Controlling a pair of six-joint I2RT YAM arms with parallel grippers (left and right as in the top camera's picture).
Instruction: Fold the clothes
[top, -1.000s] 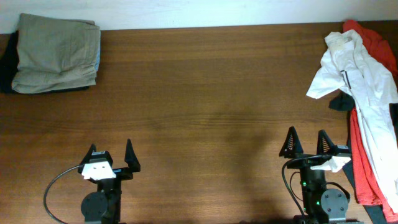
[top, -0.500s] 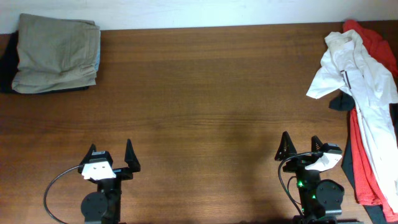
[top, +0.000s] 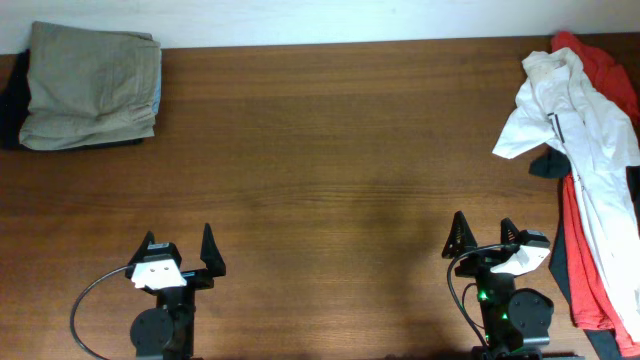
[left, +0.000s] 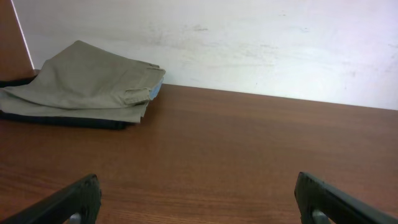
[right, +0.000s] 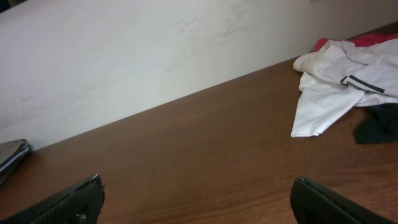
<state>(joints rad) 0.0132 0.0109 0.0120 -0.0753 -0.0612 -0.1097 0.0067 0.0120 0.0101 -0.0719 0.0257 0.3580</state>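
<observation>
Brown wooden table (top: 330, 150) with fine grain running side to side, filling nearly the whole overhead view, matt, with a faintly darker patch near the middle. Along its far edge, meeting it in a straight line, a plain white wall (left: 249, 43), lightly scuffed and smudged with grey marks in both wrist views. Soft, even light over wood and wall alike; at the far left of the left wrist view, a reddish-brown strip (left: 12, 37) bordering the wall.
</observation>
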